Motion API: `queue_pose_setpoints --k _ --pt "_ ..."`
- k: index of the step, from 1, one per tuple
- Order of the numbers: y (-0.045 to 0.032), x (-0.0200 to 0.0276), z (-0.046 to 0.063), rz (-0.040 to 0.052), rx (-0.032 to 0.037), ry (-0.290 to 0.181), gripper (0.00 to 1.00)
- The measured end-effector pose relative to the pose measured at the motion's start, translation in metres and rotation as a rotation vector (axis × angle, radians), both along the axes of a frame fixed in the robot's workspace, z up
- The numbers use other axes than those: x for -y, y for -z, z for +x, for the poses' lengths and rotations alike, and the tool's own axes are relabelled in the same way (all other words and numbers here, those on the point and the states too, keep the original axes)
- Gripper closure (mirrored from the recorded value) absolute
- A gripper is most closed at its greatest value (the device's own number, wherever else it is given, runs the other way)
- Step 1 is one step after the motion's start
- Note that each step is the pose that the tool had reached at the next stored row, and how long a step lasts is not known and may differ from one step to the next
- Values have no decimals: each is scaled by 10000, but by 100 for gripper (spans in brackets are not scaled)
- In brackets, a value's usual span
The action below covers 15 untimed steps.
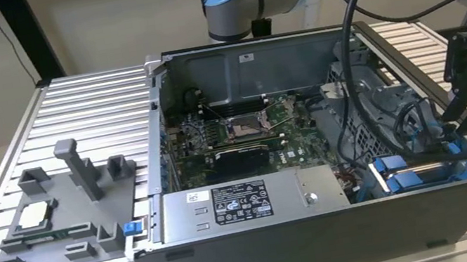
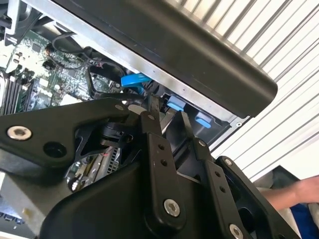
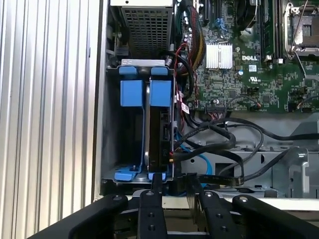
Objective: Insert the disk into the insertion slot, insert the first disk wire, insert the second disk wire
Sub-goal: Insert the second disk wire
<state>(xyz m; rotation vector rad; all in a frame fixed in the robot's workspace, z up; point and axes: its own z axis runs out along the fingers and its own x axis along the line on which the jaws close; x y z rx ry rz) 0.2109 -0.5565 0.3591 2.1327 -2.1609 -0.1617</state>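
The disk point(image 3: 160, 133) stands slotted (on edge) just beside the open, empty pincer point(image 3: 174, 177)

The disk point(image 3: 160, 134) (blue-framed) sits edge-on in its bay point(image 3: 112, 124), parted claw point(image 3: 173, 183) just beside.

- Computer case point(image 1: 328, 243) sits on the table point(image 1: 86, 99).
- Fixture block point(image 1: 58, 217) lies at the exterior view's left of it.
- Disk point(image 3: 159, 139) stands in the case's corner bay, with the gripper point(image 1: 462, 125) near it.
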Motion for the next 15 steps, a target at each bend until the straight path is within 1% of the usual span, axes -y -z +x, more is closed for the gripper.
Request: queue_pose_setpoints --k 5,12,13,15 --pt "20 -2 1 27 0 0 0" --pt "43 -7 2 121 0 -1 0" --pt "46 -8 2 134 0 -1 100" --pt "50 -9 2 157 0 -1 100"
